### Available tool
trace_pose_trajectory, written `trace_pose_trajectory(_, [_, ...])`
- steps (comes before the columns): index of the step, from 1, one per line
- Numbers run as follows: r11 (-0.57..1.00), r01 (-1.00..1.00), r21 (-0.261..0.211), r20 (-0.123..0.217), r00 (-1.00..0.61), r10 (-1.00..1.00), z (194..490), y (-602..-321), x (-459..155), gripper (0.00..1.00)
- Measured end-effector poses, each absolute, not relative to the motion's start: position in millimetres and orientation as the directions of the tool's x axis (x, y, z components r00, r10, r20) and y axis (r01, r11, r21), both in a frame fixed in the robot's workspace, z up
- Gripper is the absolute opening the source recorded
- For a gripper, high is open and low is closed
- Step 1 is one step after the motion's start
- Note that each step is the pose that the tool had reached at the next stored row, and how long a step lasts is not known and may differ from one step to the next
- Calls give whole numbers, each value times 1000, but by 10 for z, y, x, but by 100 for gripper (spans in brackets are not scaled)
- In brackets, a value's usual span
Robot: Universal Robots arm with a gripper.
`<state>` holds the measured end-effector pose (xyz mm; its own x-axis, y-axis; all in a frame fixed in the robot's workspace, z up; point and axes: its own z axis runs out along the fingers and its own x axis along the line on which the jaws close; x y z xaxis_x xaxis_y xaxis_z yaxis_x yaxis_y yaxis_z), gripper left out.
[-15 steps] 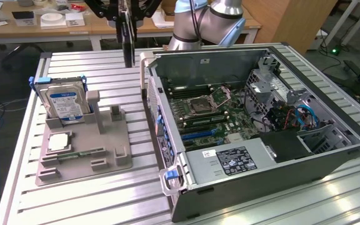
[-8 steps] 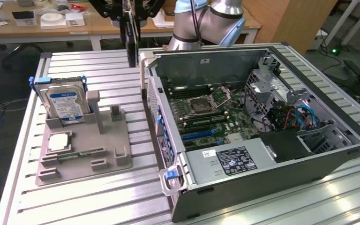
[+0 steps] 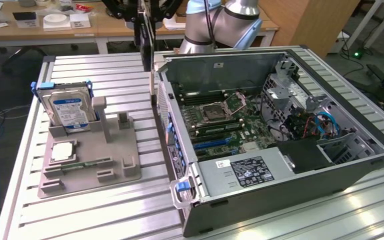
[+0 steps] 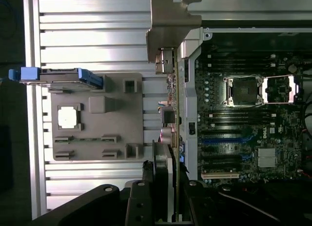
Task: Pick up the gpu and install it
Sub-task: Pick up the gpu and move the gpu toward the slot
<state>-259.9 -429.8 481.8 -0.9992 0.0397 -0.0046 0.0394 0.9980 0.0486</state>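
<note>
Gripper [image 4: 165, 199], jaws partly closed, clamps the gpu [image 4: 167, 116] by its upper edge. The card hangs edge-down above the gap between tray [image 3: 88, 150] and open case [image 3: 219, 70]. It is probably light, stiff and fragile, best held by the board edges.

Narrow bare strip of slatted aluminium table [image 3: 112, 210] between grey moulded holder tray [image 3: 105, 150] and open dark-grey computer case [image 3: 219, 70]; taken in part by thin dark gpu card [image 4: 168, 21] hanging edge-on just beside case wall. Wide bare slats along table edge nearest exterior camera. Tray corner toward table's edge on exterior view's left blocked by upright boxy hard drive with blue-white label [image 3: 68, 112]. Open access from above to green motherboard [image 3: 245, 120] and blue expansion slots [image 3: 212, 143], hemmed by grey power-supply box [image 3: 213, 177], perforated metal drive cage [image 3: 279, 90], blue cables [image 3: 325, 125].
</note>
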Motion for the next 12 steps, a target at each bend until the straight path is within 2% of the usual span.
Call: trace_pose_trajectory(12, [998,39,46,-5,-999,39,4676,-4300,-2450,28])
